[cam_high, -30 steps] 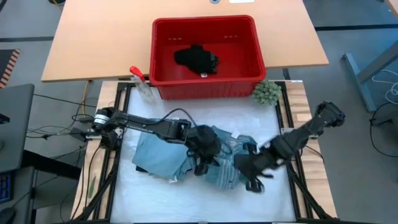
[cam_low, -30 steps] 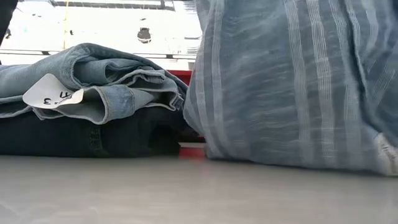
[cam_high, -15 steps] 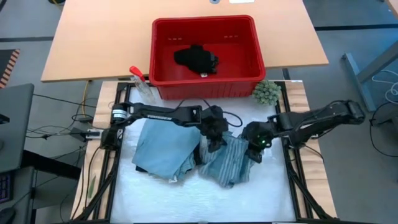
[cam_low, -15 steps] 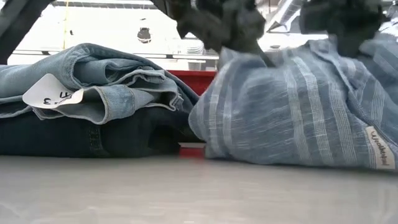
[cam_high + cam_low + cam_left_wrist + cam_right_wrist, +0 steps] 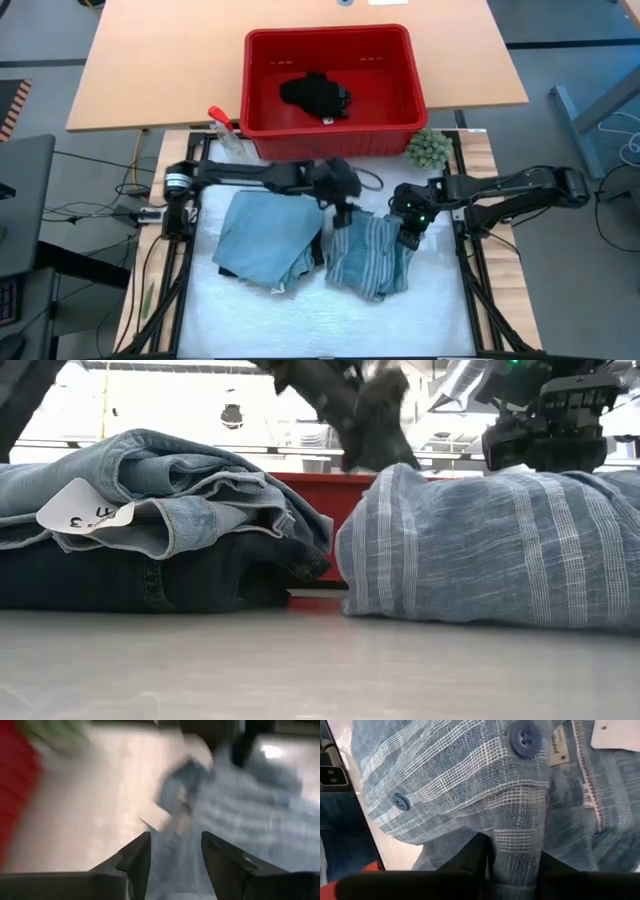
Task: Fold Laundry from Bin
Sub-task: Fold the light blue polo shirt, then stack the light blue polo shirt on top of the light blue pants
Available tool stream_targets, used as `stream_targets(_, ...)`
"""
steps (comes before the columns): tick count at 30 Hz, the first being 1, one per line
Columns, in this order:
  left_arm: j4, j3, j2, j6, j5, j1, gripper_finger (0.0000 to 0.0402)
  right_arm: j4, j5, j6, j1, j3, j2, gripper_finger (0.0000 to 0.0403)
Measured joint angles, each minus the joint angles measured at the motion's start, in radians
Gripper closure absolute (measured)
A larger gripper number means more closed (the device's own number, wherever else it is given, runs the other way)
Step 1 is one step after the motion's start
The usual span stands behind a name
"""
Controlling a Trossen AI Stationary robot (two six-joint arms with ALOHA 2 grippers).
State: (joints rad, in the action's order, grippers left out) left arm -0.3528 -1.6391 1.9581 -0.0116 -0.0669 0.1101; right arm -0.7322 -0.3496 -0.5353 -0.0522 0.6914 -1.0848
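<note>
Resting at the centre of the high view, the striped shirt (image 5: pixel 368 258) is lying bunched beside the folded jeans (image 5: pixel 268 238). The left gripper (image 5: pixel 345 205) is hovering at its upper edge, fingers parted and empty. The right gripper (image 5: pixel 408 234) is pinching a shirt fold (image 5: pixel 515 855). Soft, light and floppy, it is probably best taken by hems or corners. A black piece (image 5: pixel 315 94) is waiting in the bin (image 5: pixel 262 60).
</note>
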Motion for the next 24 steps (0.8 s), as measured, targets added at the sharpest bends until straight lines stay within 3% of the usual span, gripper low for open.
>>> stream_targets(5, 0.0, -0.001, -0.109, 0.003, 0.016, 0.0, 0.0227, -0.074, -0.001, 0.076, -0.034, 0.054, 0.007, 0.0271)
stream_targets(8, -0.028, 0.002, -0.131, -0.001, -0.034, -0.021, 0.0229, -0.162, 0.004, 0.124, -0.048, 0.109, 0.007, 0.0248)
stream_targets(11, -0.115, 0.011, -0.126, -0.008, -0.02, -0.067, 0.0236, -0.248, 0.007, 0.161, -0.058, 0.159, 0.006, 0.0219)
stream_targets(16, 0.002, 0.186, -0.125, -0.037, 0.063, -0.168, 0.025, -0.333, 0.008, 0.244, -0.082, 0.262, 0.006, 0.0164)
stream_targets(20, 0.203, 0.285, -0.128, -0.039, 0.161, -0.226, 0.0262, -0.245, 0.034, 0.26, -0.092, 0.312, 0.007, 0.0132)
stream_targets(24, 0.229, 0.301, -0.097, -0.054, 0.26, -0.24, 0.0272, -0.091, 0.045, 0.345, -0.086, 0.292, -0.027, 0.0116)
